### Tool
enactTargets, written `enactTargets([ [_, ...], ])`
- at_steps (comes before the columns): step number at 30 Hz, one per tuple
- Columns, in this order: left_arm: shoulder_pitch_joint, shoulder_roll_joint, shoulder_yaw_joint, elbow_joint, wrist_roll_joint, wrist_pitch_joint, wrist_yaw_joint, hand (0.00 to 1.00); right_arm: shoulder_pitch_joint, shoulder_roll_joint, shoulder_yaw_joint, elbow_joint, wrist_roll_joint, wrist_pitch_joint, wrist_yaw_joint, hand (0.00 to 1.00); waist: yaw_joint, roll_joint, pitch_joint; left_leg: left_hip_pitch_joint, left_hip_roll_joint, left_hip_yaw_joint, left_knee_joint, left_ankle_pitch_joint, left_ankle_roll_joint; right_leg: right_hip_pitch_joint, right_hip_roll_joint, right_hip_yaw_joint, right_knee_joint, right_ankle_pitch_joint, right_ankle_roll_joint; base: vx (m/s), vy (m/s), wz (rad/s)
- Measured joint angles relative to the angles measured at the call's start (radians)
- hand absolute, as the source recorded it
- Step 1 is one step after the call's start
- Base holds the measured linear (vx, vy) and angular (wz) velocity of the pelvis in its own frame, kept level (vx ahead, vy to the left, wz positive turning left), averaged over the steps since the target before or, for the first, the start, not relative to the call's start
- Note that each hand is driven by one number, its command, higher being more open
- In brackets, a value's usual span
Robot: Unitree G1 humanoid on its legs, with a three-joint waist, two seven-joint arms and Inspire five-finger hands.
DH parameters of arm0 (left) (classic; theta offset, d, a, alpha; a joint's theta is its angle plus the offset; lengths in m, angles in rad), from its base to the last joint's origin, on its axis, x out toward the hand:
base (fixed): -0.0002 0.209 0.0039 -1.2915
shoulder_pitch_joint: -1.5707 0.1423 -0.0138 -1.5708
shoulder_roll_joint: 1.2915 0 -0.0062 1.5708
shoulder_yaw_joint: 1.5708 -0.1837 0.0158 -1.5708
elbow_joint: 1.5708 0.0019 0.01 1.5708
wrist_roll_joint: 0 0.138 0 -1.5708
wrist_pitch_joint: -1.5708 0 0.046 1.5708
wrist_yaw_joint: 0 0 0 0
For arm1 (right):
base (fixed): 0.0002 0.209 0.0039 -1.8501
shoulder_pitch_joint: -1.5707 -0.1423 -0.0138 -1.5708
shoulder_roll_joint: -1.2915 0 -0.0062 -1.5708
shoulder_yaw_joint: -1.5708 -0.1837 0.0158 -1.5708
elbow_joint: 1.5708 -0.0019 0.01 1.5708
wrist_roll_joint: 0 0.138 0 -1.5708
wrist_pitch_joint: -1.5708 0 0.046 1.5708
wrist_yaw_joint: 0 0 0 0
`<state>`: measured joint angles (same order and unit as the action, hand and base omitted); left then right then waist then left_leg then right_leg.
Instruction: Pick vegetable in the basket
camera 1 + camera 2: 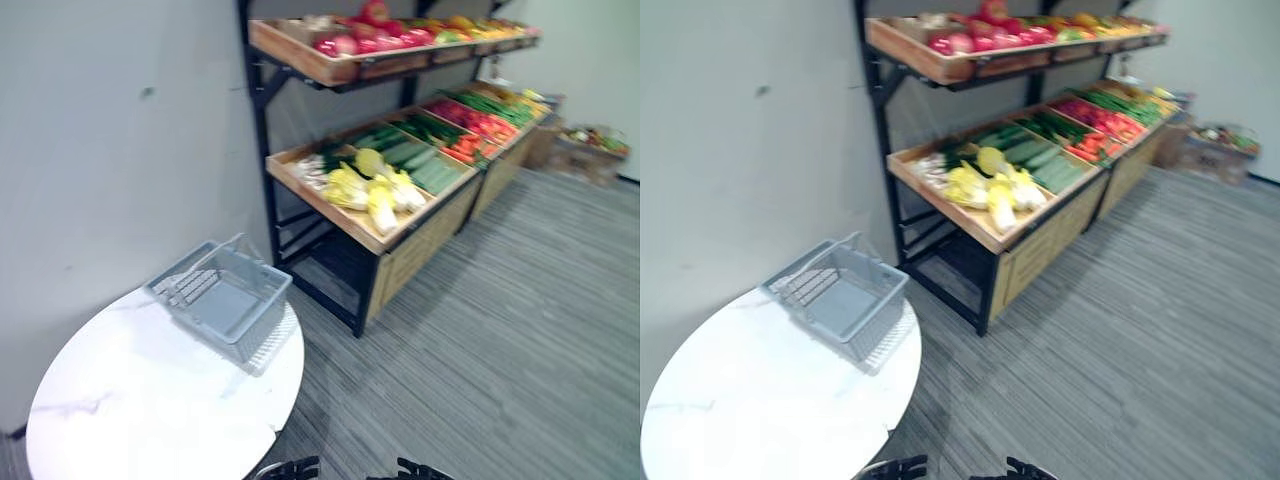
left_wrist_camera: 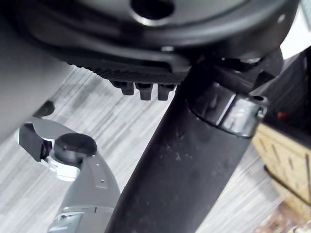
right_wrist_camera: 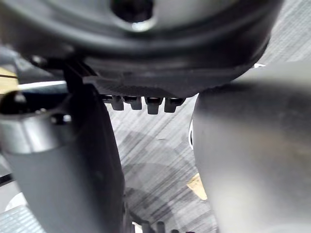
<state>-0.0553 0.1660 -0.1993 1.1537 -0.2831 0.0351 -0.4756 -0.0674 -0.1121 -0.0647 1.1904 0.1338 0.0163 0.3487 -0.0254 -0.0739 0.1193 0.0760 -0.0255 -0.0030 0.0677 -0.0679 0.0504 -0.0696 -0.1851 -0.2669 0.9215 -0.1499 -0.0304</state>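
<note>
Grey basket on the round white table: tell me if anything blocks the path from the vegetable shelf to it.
Nothing visible does. The grey mesh basket stands open on the round white table beside the wooden vegetable shelf, with grey floor between.

A round white marble surface point(image 1: 130, 410) stands near left by the grey wall point(image 1: 100, 130) — beyond it a black-framed wooden rack point(image 1: 425, 240), striped grey carpet point(image 1: 500, 340) right, low crates point(image 1: 590, 155) far right.
</note>
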Motion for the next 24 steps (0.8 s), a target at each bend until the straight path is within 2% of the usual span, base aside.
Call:
enactTargets([
  [1,0.004,0.001,0.022,0.002,-0.025,0.015,0.001,1.0,0.001,-0.001,0.015,-0.012,0.026,0.0,0.0,1.0,0.0,0.009,-0.001,0.011,0.016,-0.048,0.0,-0.01,0.0,-0.032,0.036,0.041,-0.015,-0.071,0.024,0.17,-0.03,1.25],
  [2,0.009,0.001,0.032,0.005,-0.042,0.02,0.003,1.0,0.003,-0.002,0.016,-0.025,0.037,0.0,0.001,1.0,0.0,0.022,0.001,0.021,0.036,-0.095,0.002,-0.02,-0.004,-0.058,0.066,0.072,-0.075,-0.105,0.042,0.21,-0.054,1.1],
  [3,0.011,-0.001,0.041,0.006,-0.05,0.021,0.005,1.0,0.002,-0.003,0.017,-0.029,0.037,0.0,0.002,1.0,0.002,0.028,0.001,0.026,0.047,-0.116,0.002,-0.026,-0.007,-0.073,0.083,0.093,-0.114,-0.113,0.047,0.18,-0.061,1.04],
  [5,0.019,-0.012,0.094,0.006,-0.047,0.025,0.008,1.0,0.001,-0.01,0.064,-0.049,0.038,-0.006,0.009,1.0,0.002,0.04,-0.004,0.027,0.077,-0.183,0.005,-0.05,-0.023,-0.128,0.144,0.198,-0.294,-0.112,0.063,0.18,-0.116,0.98],
  [6,0.019,-0.016,0.11,0.004,-0.026,0.021,0.008,1.0,0.0,-0.014,0.102,-0.06,0.038,-0.009,0.013,1.0,0.003,0.041,-0.005,0.013,0.082,-0.232,0.02,-0.072,-0.037,-0.139,0.173,0.299,-0.434,-0.09,0.097,0.21,-0.239,1.1],
  [8,0.021,-0.017,0.108,-0.013,0.008,0.019,0.005,1.0,-0.009,-0.022,0.161,-0.056,0.034,-0.004,0.013,1.0,0.002,0.034,-0.008,-0.013,0.061,-0.308,0.057,-0.116,-0.056,-0.124,0.175,0.427,-0.641,-0.052,0.153,0.22,-0.35,1.35],
  [9,0.021,-0.019,0.106,-0.015,0.022,0.015,0.009,1.0,-0.019,-0.028,0.19,-0.04,0.035,0.002,0.015,1.0,0.004,0.029,-0.01,-0.022,0.051,-0.336,0.086,-0.142,-0.072,-0.1,0.168,0.416,-0.659,0.059,0.119,0.22,-0.313,1.39],
  [11,0.025,-0.041,0.107,-0.019,0.023,0.013,0.006,1.0,-0.042,-0.053,0.213,-0.004,0.026,0.017,0.021,1.0,0.017,0.061,-0.021,-0.024,0.083,-0.26,0.095,-0.134,-0.087,-0.084,0.169,0.337,-0.621,0.026,0.081,0.23,-0.239,1.27],
  [12,0.032,-0.046,0.108,-0.021,0.032,0.009,0.007,1.0,-0.058,-0.057,0.221,0.019,0.013,0.033,0.023,1.0,0.017,0.075,-0.027,-0.021,0.107,-0.243,0.088,-0.125,-0.109,-0.063,0.177,0.292,-0.616,0.016,0.071,0.24,-0.244,1.09],
  [14,0.033,-0.044,0.108,-0.025,0.032,0.002,0.009,1.0,-0.075,-0.057,0.246,0.045,-0.004,0.046,0.031,1.0,0.023,0.078,-0.029,-0.013,0.134,-0.222,0.07,-0.097,-0.148,-0.035,0.189,0.251,-0.616,0.013,0.067,0.23,-0.239,1.02],
  [17,0.038,-0.042,0.106,-0.031,0.03,-0.006,0.005,1.0,-0.077,-0.05,0.253,0.042,-0.015,0.083,0.049,1.0,0.023,0.059,-0.036,-0.015,0.149,-0.149,0.044,-0.05,-0.168,0.007,0.182,0.2,-0.633,-0.002,0.043,0.17,-0.152,0.81],
  [19,0.038,-0.037,0.092,-0.03,0.031,-0.004,0.003,1.0,-0.074,-0.051,0.252,0.043,-0.014,0.098,0.05,1.0,0.014,0.054,-0.046,-0.032,0.146,-0.058,0.036,-0.02,-0.164,0.027,0.163,0.14,-0.653,-0.004,0.04,0.11,-0.076,0.91],
  [21,0.035,-0.037,0.041,-0.03,0.031,-0.004,-0.009,1.0,-0.065,-0.053,0.237,0.043,-0.014,0.098,0.049,1.0,-0.008,0.05,-0.054,-0.052,0.14,0.104,0.022,0.012,-0.144,0.058,0.143,0.059,-0.665,-0.004,0.04,0.09,-0.006,1.27],
  [23,0.029,-0.043,0.008,-0.03,0.03,0.001,-0.013,1.0,-0.045,-0.063,0.228,0.041,-0.014,0.098,0.05,1.0,-0.023,0.052,-0.073,-0.059,0.149,0.148,0.015,0.031,-0.129,0.043,0.144,0.027,-0.595,-0.004,0.039,0.07,0.022,1.24],
  [24,0.03,-0.043,0.01,-0.028,0.016,0.006,-0.009,1.0,-0.05,-0.068,0.22,0.031,-0.009,0.098,0.069,1.0,-0.025,0.073,-0.067,-0.062,0.176,0.137,0.016,0.033,-0.127,0.007,0.169,0.07,-0.581,-0.051,0.034,0.01,0.011,0.92],
])
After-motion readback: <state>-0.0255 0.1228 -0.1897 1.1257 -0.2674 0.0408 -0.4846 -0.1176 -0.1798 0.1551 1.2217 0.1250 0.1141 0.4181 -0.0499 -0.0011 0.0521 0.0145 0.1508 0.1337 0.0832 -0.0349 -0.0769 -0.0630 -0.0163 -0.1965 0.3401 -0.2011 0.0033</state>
